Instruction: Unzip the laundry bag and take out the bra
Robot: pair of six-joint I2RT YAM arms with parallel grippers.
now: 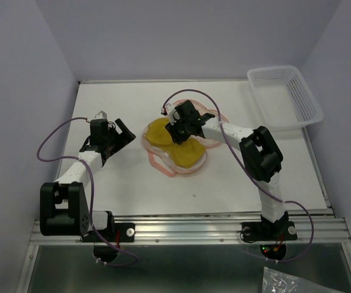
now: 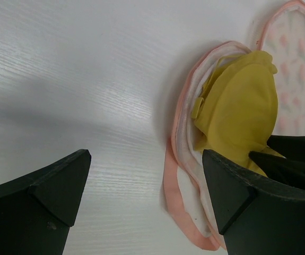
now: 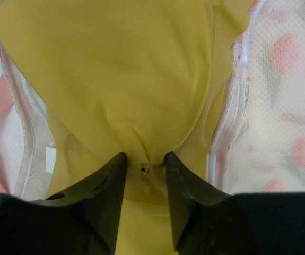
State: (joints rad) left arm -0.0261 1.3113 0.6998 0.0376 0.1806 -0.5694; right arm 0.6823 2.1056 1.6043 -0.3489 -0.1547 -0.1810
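Fabric of the bra sits pinched in the right hand, likely for lifting off the opened laundry bag; the left hand hangs open.

laundry bag: I'm reading pale pink mesh on the inner face, with soft pink-orange blotches and a touch of green showing through; salmon-pink trim runs round the edge.
bra: plain mustard yellow, one even shade right across my right wrist view.
table: white, and up close on my left wrist feed I get fine pale wood-grain streaks.
lattice basket: white plastic with an open grid pattern.
left gripper: matte black.
right gripper: black as well.
arms: white links, black joints.
cables: purple.
walls: pale lilac-grey.
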